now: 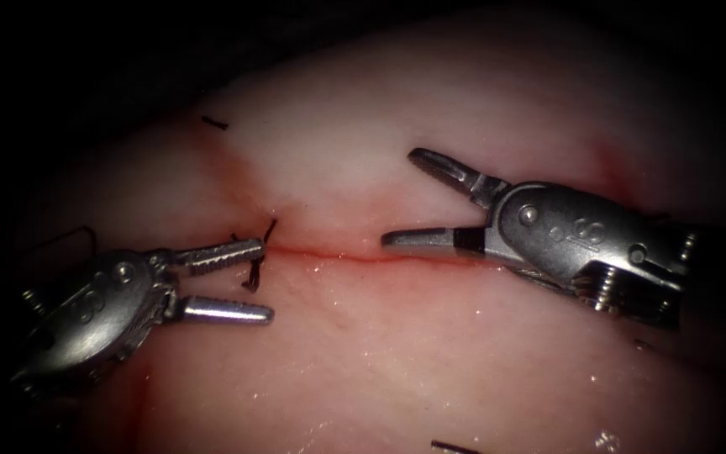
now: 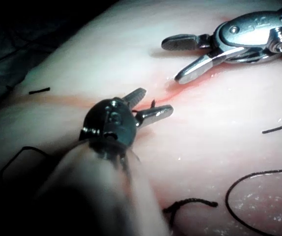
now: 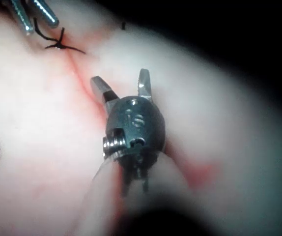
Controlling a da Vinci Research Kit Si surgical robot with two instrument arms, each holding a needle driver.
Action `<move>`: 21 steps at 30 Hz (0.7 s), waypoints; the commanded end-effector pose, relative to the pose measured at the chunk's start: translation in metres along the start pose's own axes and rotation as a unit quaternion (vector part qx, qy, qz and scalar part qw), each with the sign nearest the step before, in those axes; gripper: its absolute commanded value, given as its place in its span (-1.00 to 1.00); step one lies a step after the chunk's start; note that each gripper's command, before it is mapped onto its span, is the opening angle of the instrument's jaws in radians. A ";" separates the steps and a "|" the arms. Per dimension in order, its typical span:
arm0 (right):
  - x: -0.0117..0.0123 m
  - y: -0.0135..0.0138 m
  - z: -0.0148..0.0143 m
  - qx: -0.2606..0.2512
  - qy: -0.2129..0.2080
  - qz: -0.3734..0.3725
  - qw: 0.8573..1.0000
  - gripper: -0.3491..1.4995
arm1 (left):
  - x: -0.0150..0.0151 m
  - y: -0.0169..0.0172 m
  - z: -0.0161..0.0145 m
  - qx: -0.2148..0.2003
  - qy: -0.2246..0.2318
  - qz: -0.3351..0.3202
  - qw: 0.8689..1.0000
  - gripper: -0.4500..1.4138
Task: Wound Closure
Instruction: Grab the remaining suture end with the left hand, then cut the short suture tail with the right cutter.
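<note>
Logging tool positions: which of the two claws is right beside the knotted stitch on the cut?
The left claw, open and empty, brackets the knotted stitch at the cut's left end. The right claw, also open and empty, sits farther right along the cut.

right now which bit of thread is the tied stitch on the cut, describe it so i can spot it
Follow the cut across the tissue to its left end, between the left tool's open jaws. The knot sits there with short dark tails sticking up, unlike the loose thread scraps lying flat elsewhere.
</note>
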 end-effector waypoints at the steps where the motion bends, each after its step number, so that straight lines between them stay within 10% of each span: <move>1: 0.0006 0.0001 0.0014 0.000 0.003 0.000 1.000 0.80 | 0.0004 -0.0008 0.0006 0.001 0.001 0.001 1.000 -0.73; 13: 0.0008 -0.0007 0.0013 -0.002 0.003 -0.002 1.000 0.78 | 0.0003 -0.0009 0.0004 -0.004 0.003 0.010 1.000 -1.00; 21: 0.0020 -0.0059 0.0030 0.065 0.016 -0.028 0.997 0.86 | 0.0019 -0.0022 -0.0007 -0.009 0.001 0.017 1.000 -1.00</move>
